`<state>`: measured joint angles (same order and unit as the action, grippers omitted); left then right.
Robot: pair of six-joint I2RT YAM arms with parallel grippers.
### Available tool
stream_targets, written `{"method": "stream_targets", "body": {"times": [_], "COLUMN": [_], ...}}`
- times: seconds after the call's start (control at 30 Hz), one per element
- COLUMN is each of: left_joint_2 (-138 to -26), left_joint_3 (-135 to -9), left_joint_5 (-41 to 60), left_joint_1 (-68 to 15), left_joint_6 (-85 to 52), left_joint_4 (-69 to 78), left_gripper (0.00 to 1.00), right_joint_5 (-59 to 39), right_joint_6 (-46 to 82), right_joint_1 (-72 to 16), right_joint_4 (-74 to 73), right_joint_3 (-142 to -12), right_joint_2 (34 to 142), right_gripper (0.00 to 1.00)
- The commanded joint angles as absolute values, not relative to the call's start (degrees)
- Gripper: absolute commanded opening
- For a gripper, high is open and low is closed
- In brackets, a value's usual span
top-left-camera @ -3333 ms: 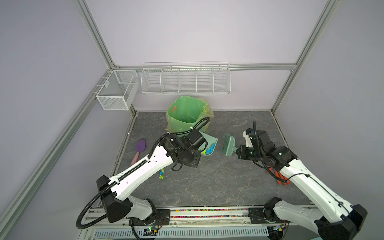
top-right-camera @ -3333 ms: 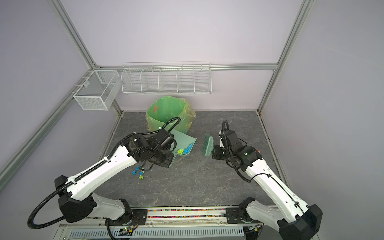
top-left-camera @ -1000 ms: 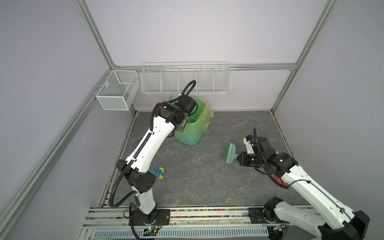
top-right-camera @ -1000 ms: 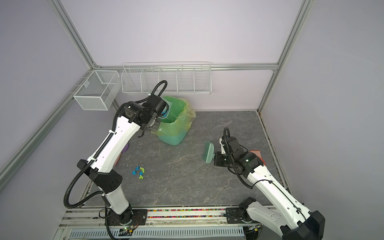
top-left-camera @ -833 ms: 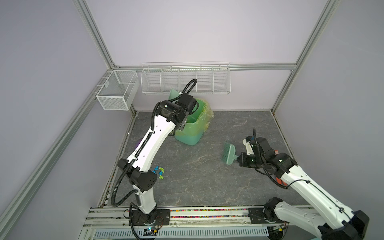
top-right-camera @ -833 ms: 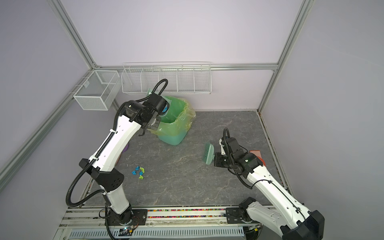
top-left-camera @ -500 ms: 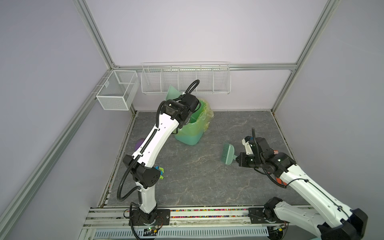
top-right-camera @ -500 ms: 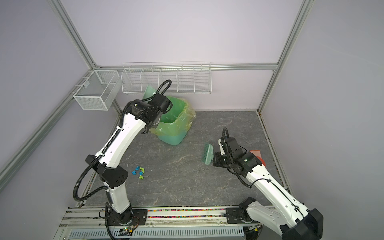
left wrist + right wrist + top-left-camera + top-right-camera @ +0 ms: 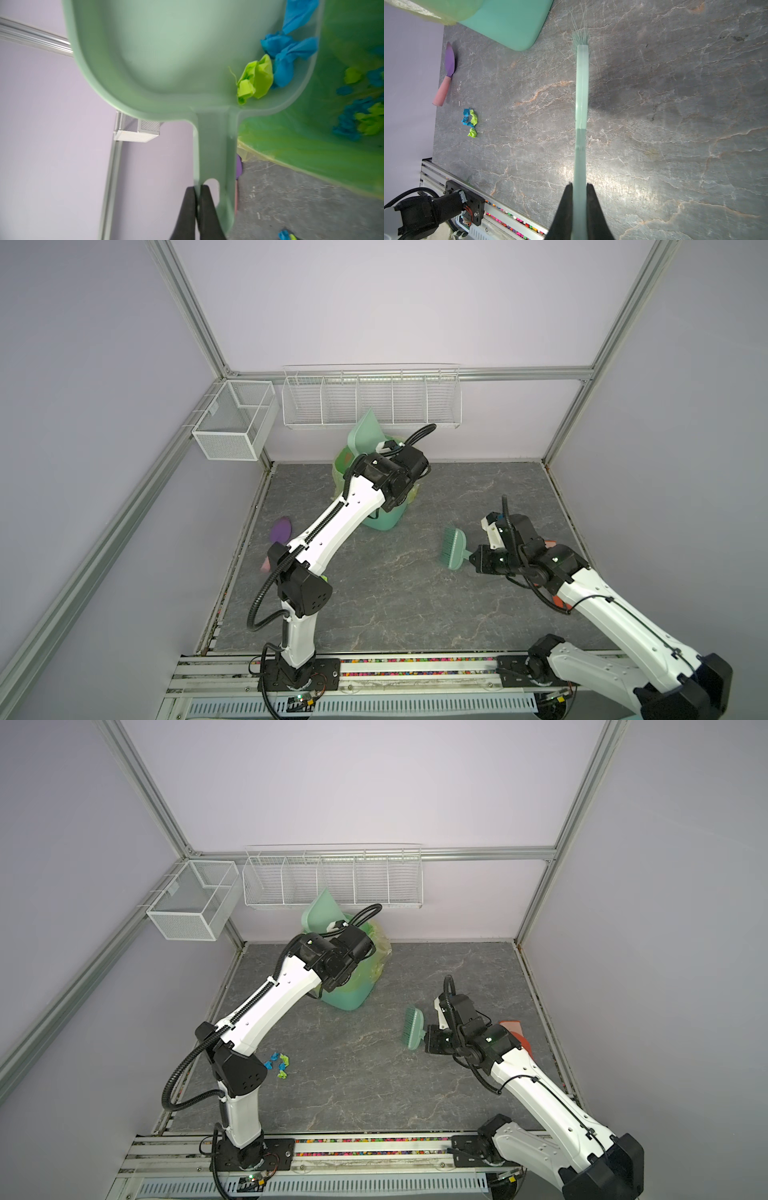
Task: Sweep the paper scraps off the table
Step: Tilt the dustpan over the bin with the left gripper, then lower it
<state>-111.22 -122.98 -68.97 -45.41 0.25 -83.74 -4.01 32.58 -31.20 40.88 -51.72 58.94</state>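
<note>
My left gripper (image 9: 197, 190) is shut on the handle of a pale green dustpan (image 9: 166, 52). The pan is held tilted high over the bin in both top views (image 9: 365, 433) (image 9: 324, 913). Blue and lime paper scraps (image 9: 270, 68) lie in the pan's corner, and more lie in the bin's bag (image 9: 361, 118). A small cluster of paper scraps (image 9: 277, 1063) (image 9: 470, 122) stays on the table (image 9: 415, 605) near the left arm's elbow. My right gripper (image 9: 579, 187) (image 9: 428, 1040) is shut on the handle of a green brush (image 9: 453, 549) (image 9: 413, 1029), held just above the table at centre right.
A green bin with a green bag (image 9: 384, 518) (image 9: 353, 990) stands at the back centre. A purple spatula with a pink handle (image 9: 448, 62) (image 9: 280, 529) lies by the left wall. An orange glove (image 9: 515, 1036) lies behind the right arm. Wire baskets (image 9: 370, 398) (image 9: 232, 427) hang on the walls.
The left arm has lifted the dustpan from the table to the bin and tipped it more steeply over the opening. The right arm with the brush has barely moved.
</note>
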Motion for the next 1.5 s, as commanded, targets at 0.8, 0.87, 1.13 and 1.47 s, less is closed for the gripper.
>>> {"method": "stream_targets", "body": {"times": [0.8, 0.87, 1.13, 1.47], "left_joint_2": [-110.7, -110.1, -108.3, -108.6], "left_joint_3": [-110.8, -111.1, -114.1, -123.7], "left_joint_5": [-86.0, -83.8, -75.4, -57.7], "left_joint_1": [-46.1, -46.1, -46.0, -45.1], "left_joint_6": [11.0, 10.0, 3.9, -3.3], "left_joint_4": [-72.3, -73.1, -78.3, -86.0], "left_gripper": [0.0, 0.0, 0.0, 0.0], "right_joint_5": [-4.4, -4.5, -5.7, -5.5], "right_joint_6": [32.4, 32.5, 33.0, 33.0], "right_joint_1": [-30.9, -30.9, -31.0, -31.0], "right_joint_4": [40.3, 39.9, 39.3, 39.5], "right_joint_3": [-50.7, -51.0, -51.5, -52.1], "right_joint_2": [57.8, 58.2, 59.4, 59.2], "right_gripper": [0.07, 0.07, 0.07, 0.07]}}
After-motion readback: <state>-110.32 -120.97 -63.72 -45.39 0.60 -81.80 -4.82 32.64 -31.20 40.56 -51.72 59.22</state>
